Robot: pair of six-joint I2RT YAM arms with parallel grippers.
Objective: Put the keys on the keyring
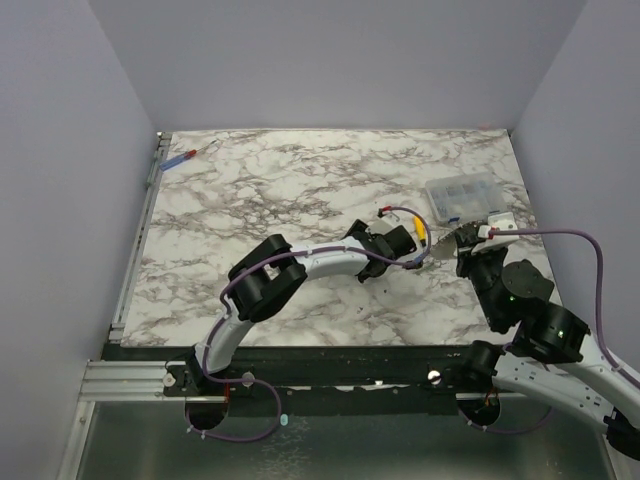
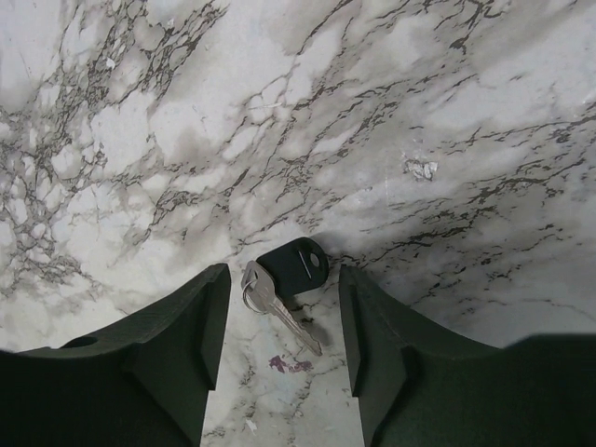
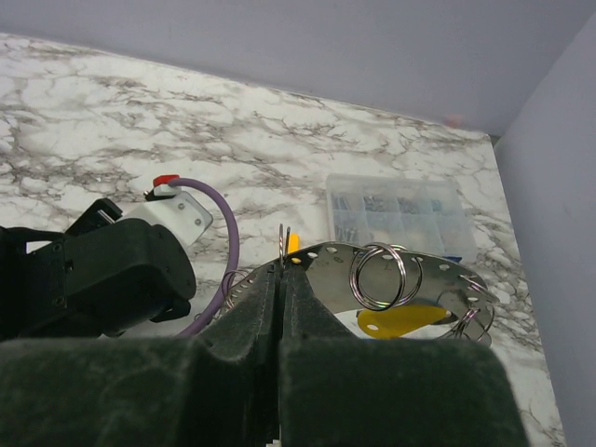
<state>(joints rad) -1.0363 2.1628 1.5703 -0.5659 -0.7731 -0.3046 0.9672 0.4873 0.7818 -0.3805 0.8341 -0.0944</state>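
Two keys lie on the marble in the left wrist view: a black-capped key [image 2: 294, 264] and a bare silver key [image 2: 282, 309] carrying a small split ring. My left gripper [image 2: 284, 279] stands open, one finger on each side of them, touching neither. In the right wrist view my right gripper [image 3: 280, 272] is shut on the rim of the keyring [image 3: 424, 279], a shiny silver piece with holes along its edge and small split rings hanging on it. A yellow tag [image 3: 400, 319] shows under it. From above, my left gripper is near the centre and my right one apart from it at centre right.
A clear plastic compartment box [image 1: 460, 194] [image 3: 400, 214] sits just behind the grippers near the right wall. A red-and-blue-handled screwdriver [image 1: 186, 157] lies at the far left corner. Grey walls close in the table on three sides.
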